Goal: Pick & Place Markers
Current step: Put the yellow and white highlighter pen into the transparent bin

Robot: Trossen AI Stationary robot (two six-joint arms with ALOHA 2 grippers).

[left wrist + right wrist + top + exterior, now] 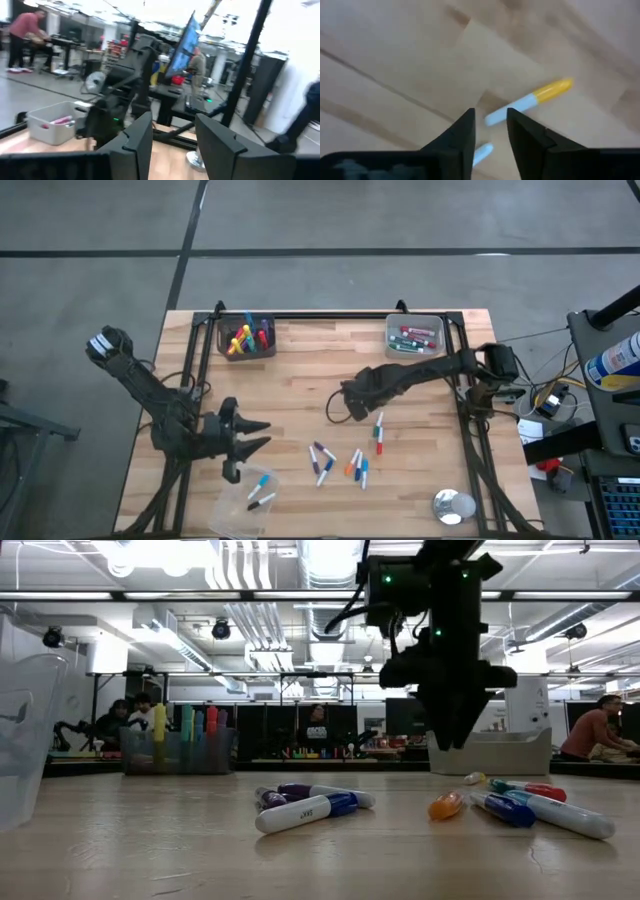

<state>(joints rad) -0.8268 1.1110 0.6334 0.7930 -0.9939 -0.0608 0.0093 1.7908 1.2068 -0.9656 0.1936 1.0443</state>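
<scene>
Several capped markers (350, 463) lie loose on the wooden table's near-right part; in the low view they (305, 810) rest flat on their sides. My right gripper (375, 399) hangs above the table, at the far edge of this scatter, fingers pointing down and open (452, 740). Its wrist view shows a white-barrelled, yellow-capped marker (530, 101) on the wood beyond the open fingers (490, 122), and a second pale marker end (482, 152) below the gap. My left gripper (265, 433) is open at the near left, held level above the table (172, 130).
A bin of upright markers (247, 337) stands at the far left, and a grey bin (415, 335) holding markers at the far right. A clear container (245, 502) with two markers sits at the near edge below my left gripper. A round metal lid (453, 506) lies near right.
</scene>
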